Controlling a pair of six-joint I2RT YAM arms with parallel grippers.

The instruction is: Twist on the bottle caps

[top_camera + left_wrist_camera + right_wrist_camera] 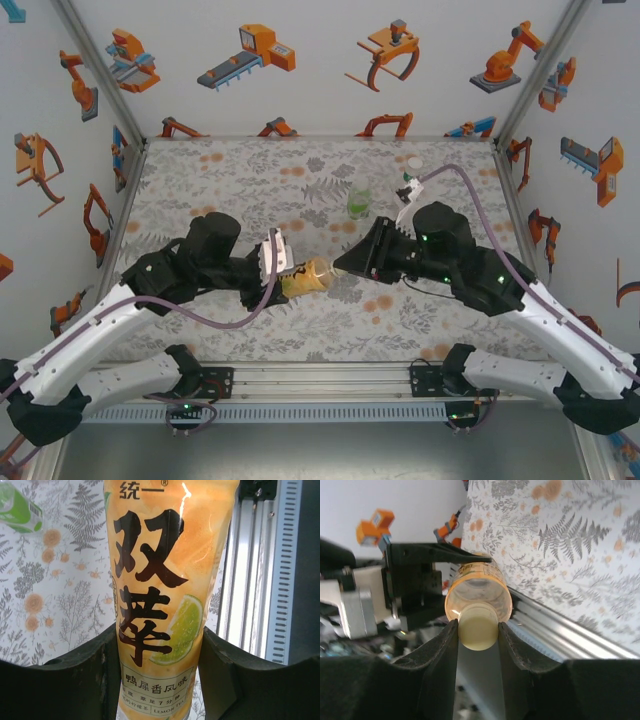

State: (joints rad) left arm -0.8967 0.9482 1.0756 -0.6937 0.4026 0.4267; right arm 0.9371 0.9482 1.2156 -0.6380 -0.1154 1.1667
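While my left fingers (pixel 75 680) clamp the amber bottle (pixel 155 580) over the bench (pixel 230 170), my right fingers (pixel 437 675) pinch the pale cap (pixel 478 627) at its mouth. A crooked cap may cross-thread, or the bottle may slip.

Bright, even, diffuse light overhead. Faint soft shadows on worktop (pixel 250 170). Specular streak on amber bottle (pixel 165 580) label. Close-up right claw fingers (pixel 440 675) dark, slightly soft.
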